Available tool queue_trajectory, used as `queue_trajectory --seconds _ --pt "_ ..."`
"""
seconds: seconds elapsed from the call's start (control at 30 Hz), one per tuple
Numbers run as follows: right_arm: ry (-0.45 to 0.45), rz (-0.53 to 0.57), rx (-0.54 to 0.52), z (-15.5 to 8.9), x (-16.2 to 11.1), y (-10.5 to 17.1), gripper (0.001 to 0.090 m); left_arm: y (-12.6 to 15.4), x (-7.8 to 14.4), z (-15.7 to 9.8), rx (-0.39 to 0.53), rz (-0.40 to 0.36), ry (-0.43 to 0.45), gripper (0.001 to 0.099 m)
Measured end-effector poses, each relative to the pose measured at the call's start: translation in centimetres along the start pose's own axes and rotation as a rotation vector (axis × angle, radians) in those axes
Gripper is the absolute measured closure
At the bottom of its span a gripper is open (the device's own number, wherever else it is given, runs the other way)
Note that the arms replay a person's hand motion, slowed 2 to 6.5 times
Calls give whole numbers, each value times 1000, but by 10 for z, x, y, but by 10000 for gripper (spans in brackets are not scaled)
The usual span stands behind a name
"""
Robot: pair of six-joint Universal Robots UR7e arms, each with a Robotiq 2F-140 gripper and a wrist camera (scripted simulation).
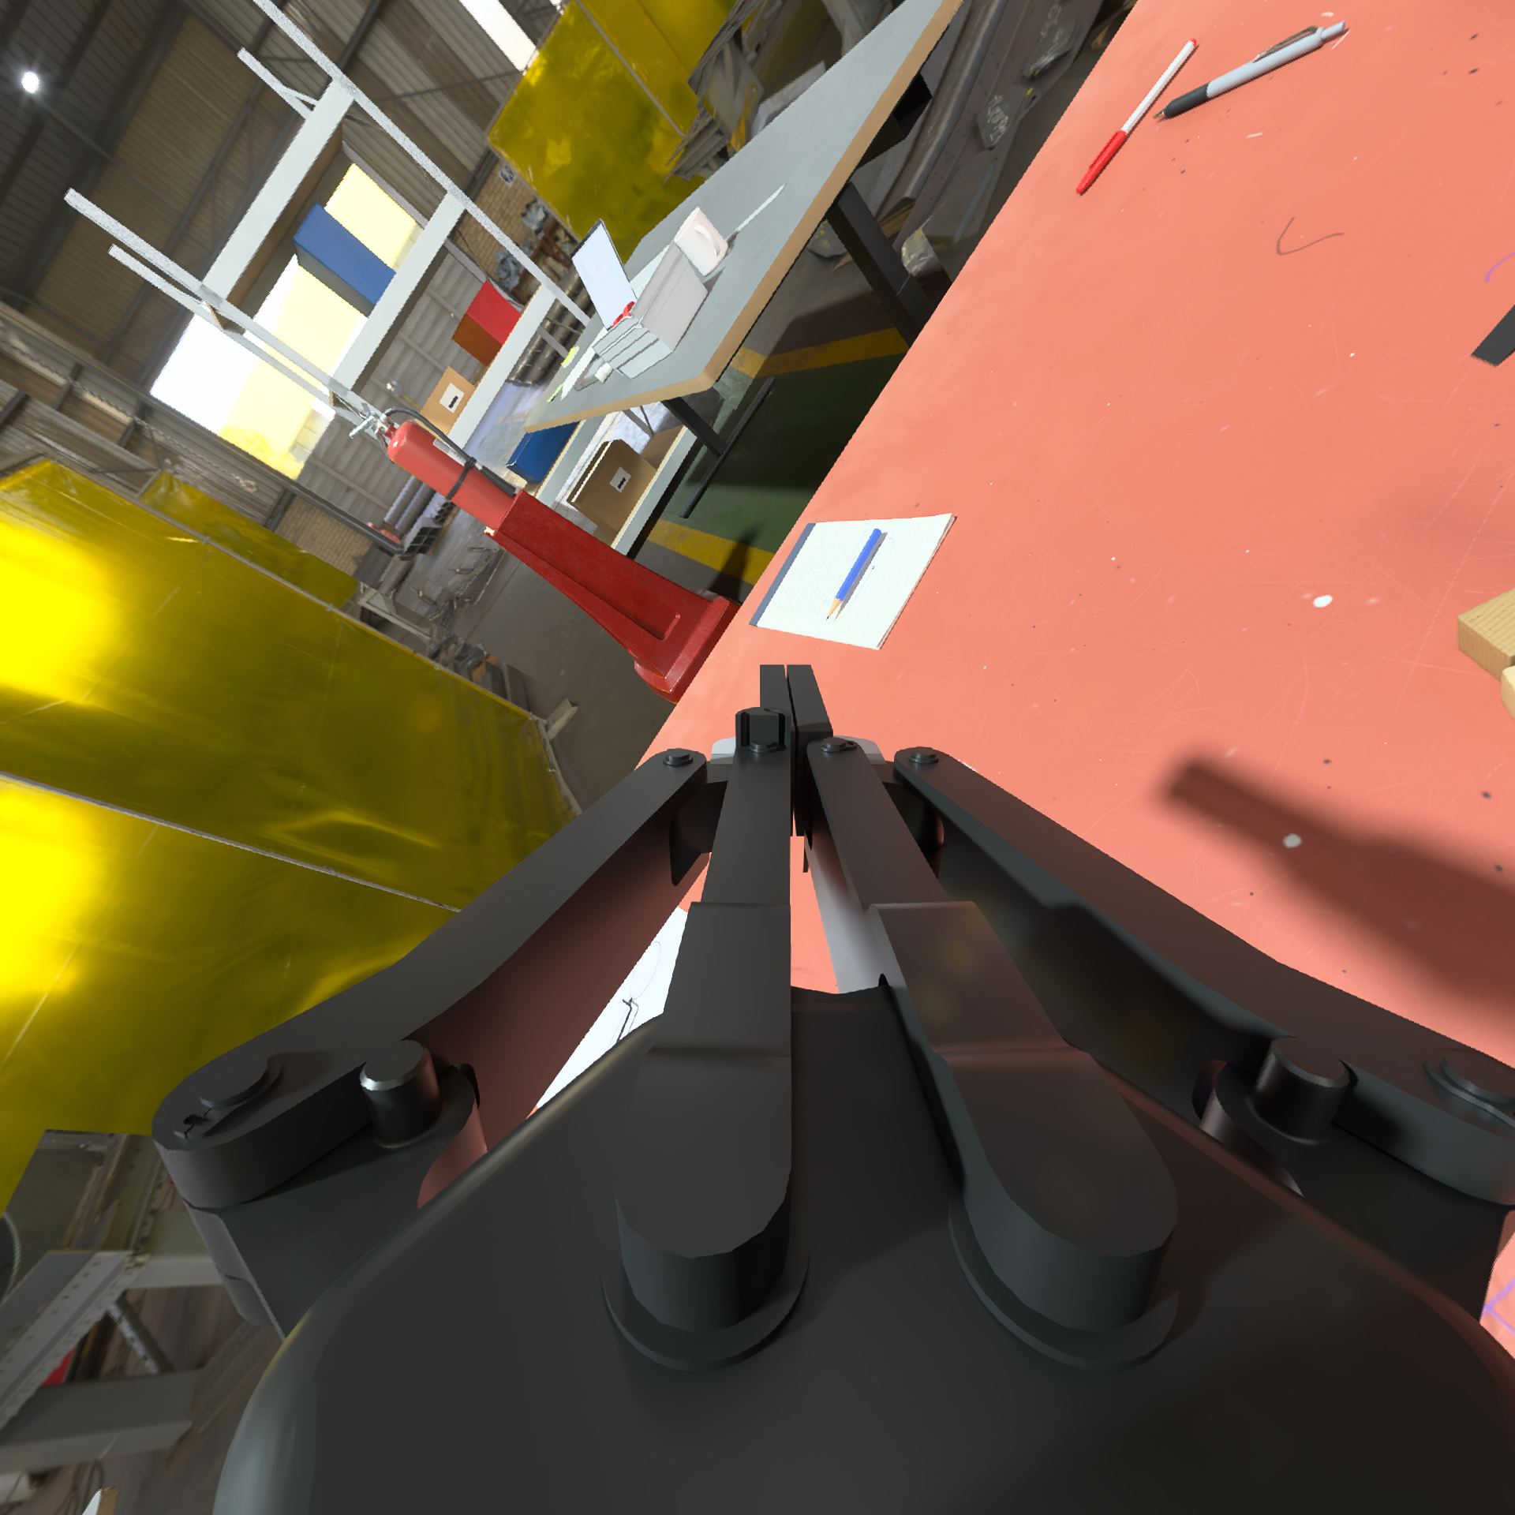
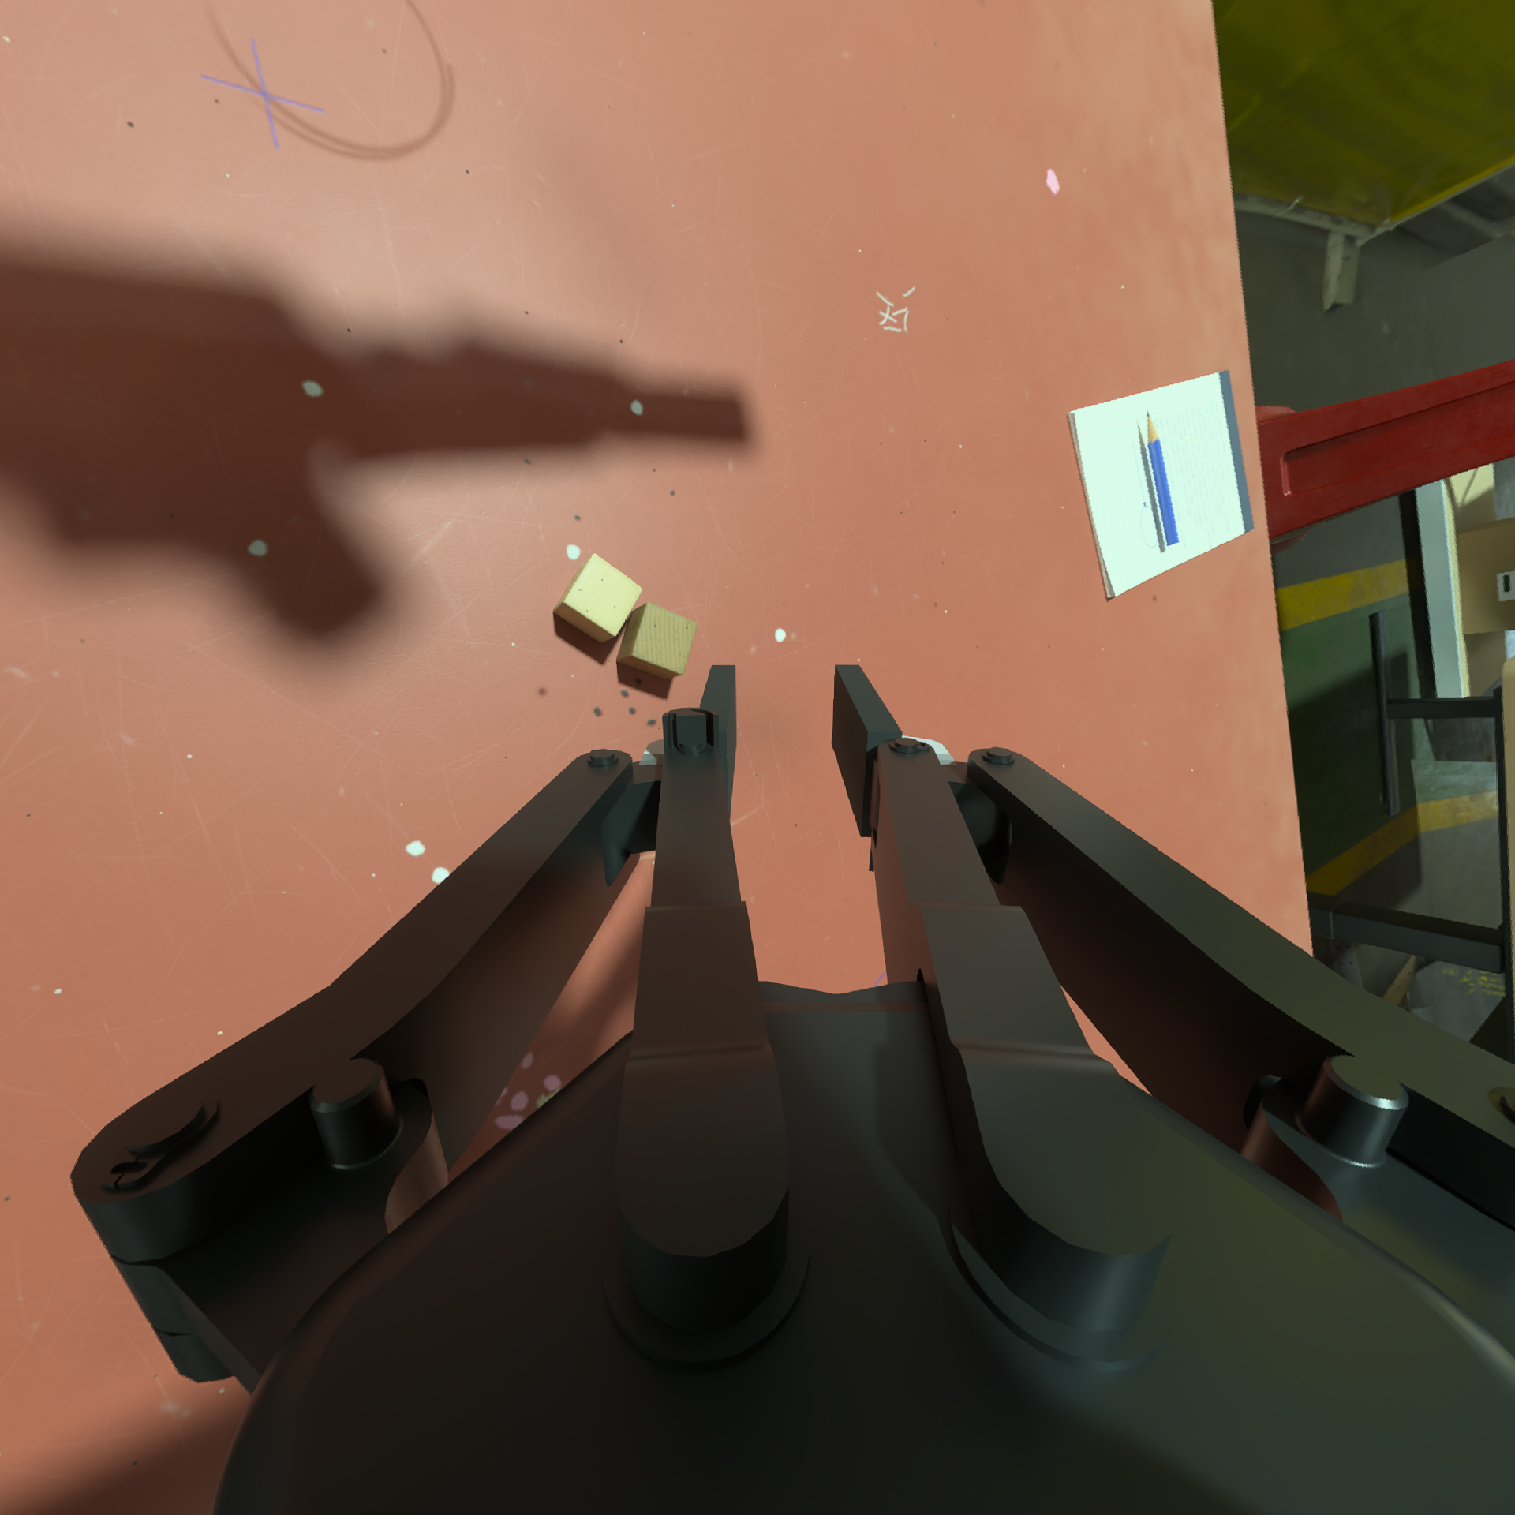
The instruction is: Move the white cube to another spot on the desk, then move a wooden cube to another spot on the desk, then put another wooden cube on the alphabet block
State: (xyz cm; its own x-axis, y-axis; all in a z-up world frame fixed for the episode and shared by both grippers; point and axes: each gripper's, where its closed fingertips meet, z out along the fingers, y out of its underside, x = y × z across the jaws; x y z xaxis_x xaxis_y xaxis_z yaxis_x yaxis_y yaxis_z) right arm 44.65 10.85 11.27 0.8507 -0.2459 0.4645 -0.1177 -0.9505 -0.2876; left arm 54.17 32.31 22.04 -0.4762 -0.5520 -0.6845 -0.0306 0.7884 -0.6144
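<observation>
Two wooden cubes lie touching on the salmon desk in the right wrist view: a paler one (image 2: 598,596) and a ridged one (image 2: 657,639). My right gripper (image 2: 783,697) is open and empty above the desk, just right of the ridged cube. My left gripper (image 1: 787,689) is shut and empty over the desk near its edge. A wooden cube (image 1: 1488,627) shows partly at the right edge of the left wrist view. No white cube or alphabet block is in view.
A notepad (image 1: 853,578) with a blue pencil (image 1: 857,570) lies near the desk edge; it also shows in the right wrist view (image 2: 1160,484). A red pen (image 1: 1135,119) and a grey pen (image 1: 1250,70) lie far off. A red stand (image 1: 607,574) is beside the desk.
</observation>
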Motion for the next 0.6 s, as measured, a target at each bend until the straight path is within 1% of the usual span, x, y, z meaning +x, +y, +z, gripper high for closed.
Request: queue_trajectory --seconds 0.23,0.6 --pt "-31 10 -35 18 -7 -7 586 -1 1 -1 2 4 5 992" --pt "-126 76 -49 41 -21 -14 588 -3 4 -1 6 14 11 992"
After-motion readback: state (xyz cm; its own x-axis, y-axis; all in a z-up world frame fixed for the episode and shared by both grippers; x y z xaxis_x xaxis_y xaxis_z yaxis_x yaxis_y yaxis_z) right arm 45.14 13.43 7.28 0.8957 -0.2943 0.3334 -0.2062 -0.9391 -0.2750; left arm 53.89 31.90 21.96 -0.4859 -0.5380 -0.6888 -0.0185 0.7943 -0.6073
